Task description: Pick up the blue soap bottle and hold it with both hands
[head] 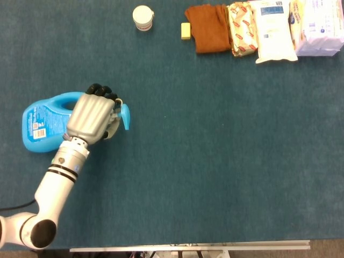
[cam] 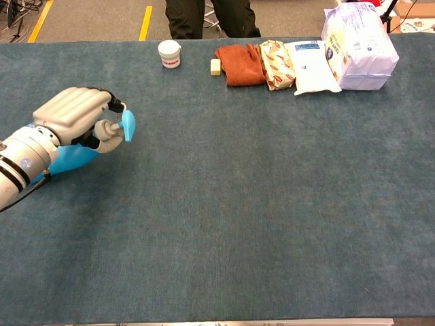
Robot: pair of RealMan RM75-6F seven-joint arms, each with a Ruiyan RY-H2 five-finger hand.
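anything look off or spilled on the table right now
No spill or damage shows. The blue soap bottle is tilted rather than upright, gripped near its pump end by the left hand. The cloth and packets at the far edge lie in a tidy row.

You see matt, felt-like cloth [head: 215, 134] over the table, a smooth blue plastic bottle [head: 45, 121], a satin grey hand [head: 92, 116], and glossy film packs [head: 274, 29] at upper right beside a rust towel [head: 207, 27].
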